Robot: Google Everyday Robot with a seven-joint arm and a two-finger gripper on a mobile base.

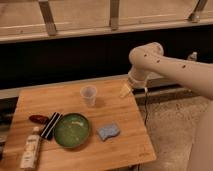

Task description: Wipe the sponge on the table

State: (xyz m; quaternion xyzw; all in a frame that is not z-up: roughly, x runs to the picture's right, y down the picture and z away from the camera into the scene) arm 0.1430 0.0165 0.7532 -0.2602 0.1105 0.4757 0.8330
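Lying flat on the tabletop (pixel 127 112) at lower centre of the frame: sponge (pixel 108 131), just right of the bowl (pixel 72 130), apart from it. Hovering at centre right, over the tabletop's far right edge, well apart from the sponge: claw (pixel 125 90), open or closed impossible to tell. Between claw and bowl: clear cup (pixel 88 95), upright.
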